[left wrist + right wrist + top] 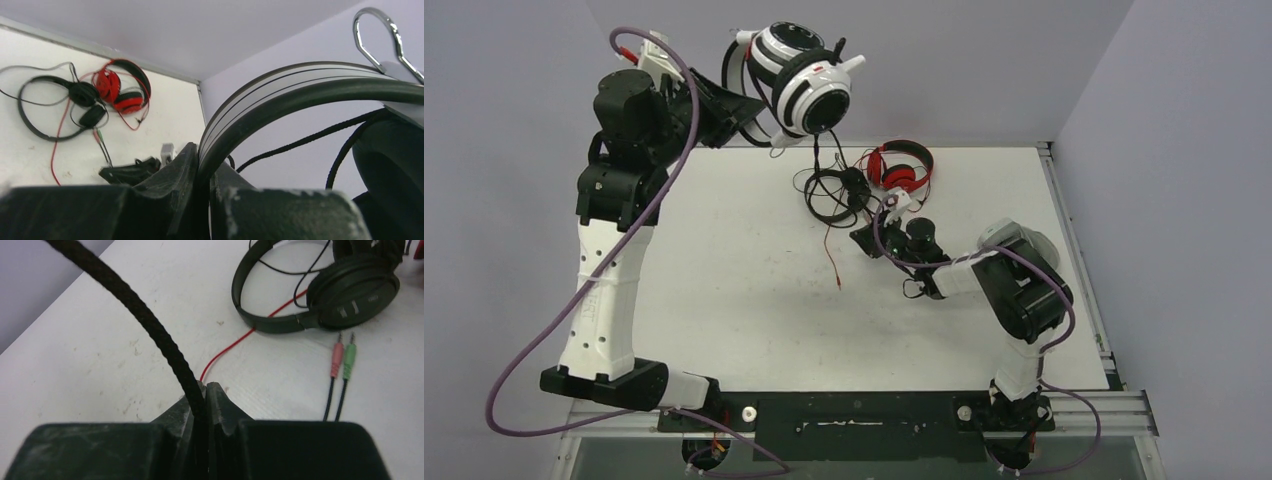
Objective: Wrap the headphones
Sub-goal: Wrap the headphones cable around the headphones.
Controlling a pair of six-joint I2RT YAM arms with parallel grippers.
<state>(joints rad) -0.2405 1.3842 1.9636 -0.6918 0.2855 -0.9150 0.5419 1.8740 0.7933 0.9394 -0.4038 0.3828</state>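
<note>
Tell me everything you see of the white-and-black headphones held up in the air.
The white-and-black headphones are over-ear, glossy plastic, with striped cups, a red mark on one, and a striped headband. They hang in the air off the table, the left jaws shut on the headband. A black braided cable, apparently theirs, is pinched in the right jaws.

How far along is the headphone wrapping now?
Nothing looks wrapped yet. In hand: the left gripper clamps the white-and-black headphones, the right gripper pinches a braided black cable. To do: the black headphones and red headphones lie with loose cables.
</note>
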